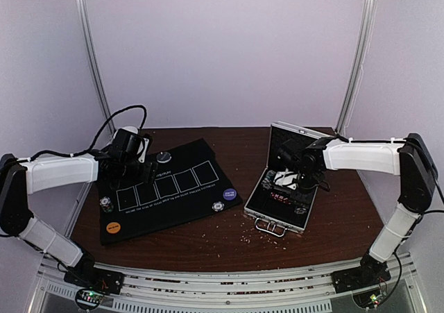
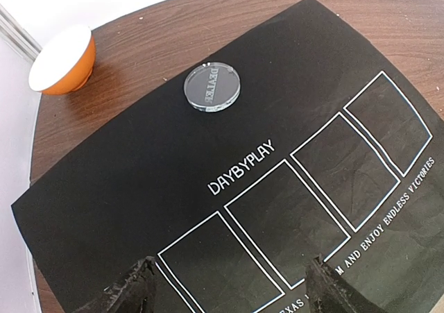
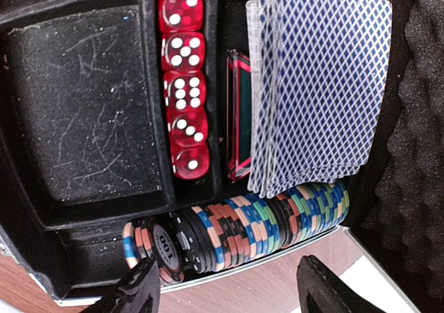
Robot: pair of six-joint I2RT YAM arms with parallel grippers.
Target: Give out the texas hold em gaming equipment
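On the left gripper (image 2: 229, 292) we see the jaws spread and empty above the black mat (image 2: 125, 188), with the grey disc (image 2: 212, 88) lying flat on the mat at upper centre of the frame. On the right gripper (image 3: 229, 292) we see the jaws likewise spread and empty over the case (image 3: 83, 105). The chips (image 3: 243, 230) lie in a row just beyond the fingertips, the cards (image 3: 319, 84) at upper right and the dice (image 3: 184, 84) at upper centre.

Our left arm (image 1: 62, 171) and right arm (image 1: 361, 155) have white tubes and black joints. The left pincer (image 2: 229, 285) and right pincer (image 3: 225, 285) are black. A black cable (image 1: 128, 107) loops above the counter (image 1: 229, 237).
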